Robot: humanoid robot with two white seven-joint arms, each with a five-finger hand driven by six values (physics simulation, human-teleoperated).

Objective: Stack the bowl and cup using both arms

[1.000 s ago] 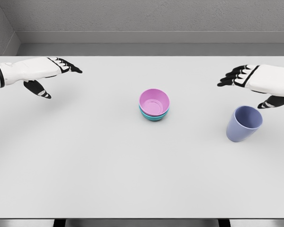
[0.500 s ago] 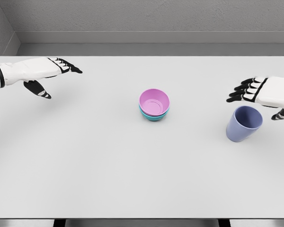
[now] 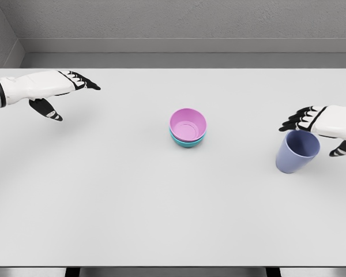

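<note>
Head view shows you a smooth pink bowl (image 3: 188,124) nested in a teal bowl (image 3: 187,141), a tapered lavender cup (image 3: 297,151) beneath your spread-fingered right hand (image 3: 326,123), and the left hand (image 3: 52,92) equally spread.

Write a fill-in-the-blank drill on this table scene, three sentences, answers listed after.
1. The pink bowl sits nested inside a ____ bowl.
2. The hand nearest the blue cup is the ____ hand.
3. The left hand hovers with fingers open, holding ____.

Missing words: teal; right; nothing
</note>
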